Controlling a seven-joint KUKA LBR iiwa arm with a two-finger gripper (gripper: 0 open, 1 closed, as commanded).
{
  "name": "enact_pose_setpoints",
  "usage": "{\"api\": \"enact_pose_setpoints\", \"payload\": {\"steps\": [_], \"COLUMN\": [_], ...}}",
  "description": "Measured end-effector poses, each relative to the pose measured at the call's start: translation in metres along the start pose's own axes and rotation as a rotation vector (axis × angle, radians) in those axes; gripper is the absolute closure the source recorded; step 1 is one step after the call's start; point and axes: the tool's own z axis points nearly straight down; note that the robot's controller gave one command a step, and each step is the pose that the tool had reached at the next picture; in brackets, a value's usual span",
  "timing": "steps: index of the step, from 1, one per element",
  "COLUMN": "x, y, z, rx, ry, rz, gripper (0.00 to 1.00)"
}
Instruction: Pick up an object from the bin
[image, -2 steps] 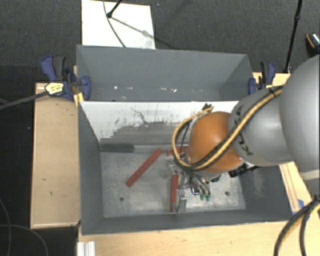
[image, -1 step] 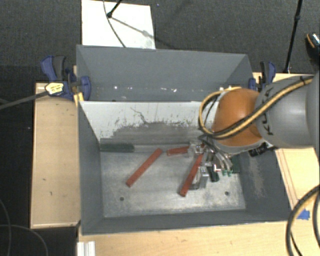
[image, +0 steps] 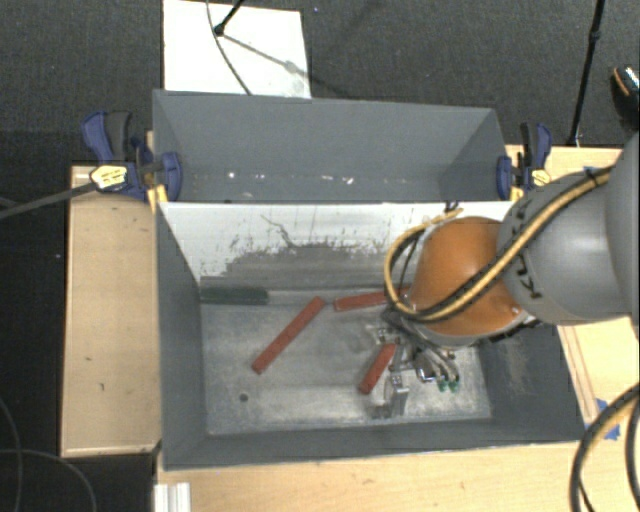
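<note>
**Wrist low beside short stick (image: 376, 370); grip unconfirmed**

Cover (image: 455, 275) (orange, domed, looped with cables) sits uppermost, on the end of the arm (image: 575, 250) that enters from the right. Below it the gripper (image: 398, 388) is down near the floor of the bin (image: 300, 150), right of centre and toward the near wall. Whether it is open or closed cannot be told, because the wrist hardware hides too much.

The short stick is reddish-brown and lies tilted on the floor, just beside the gripper on its left. Whether the two touch cannot be told, and the stick is not seen held. A long stick (image: 288, 335) of the same colour lies diagonally near the centre, well apart. A third stick (image: 358, 300) lies by the back wall, just left of the cover. A dark bar (image: 233, 296) lies at the back left.

Judgement: the short stick is the nearest thing and the likely candidate, and nothing is lifted yet. A sound grasp would:
- take it across its narrow width, near mid-length, square to its tilt;
- go low enough to seat it without pressing on the floor;
- be confirmed closed before lifting, then rise straight up.

A hold near one end (the likelier fault) would probably let it pivot or slip.
</note>
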Motion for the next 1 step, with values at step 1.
{"api": "enact_pose_setpoints", "payload": {"steps": [1], "x": [-0.0370], "y": [-0.0553], "z": [-0.0011], "rx": [0.004], "ry": [-0.009], "rz": [-0.081], "gripper": [0.00]}}
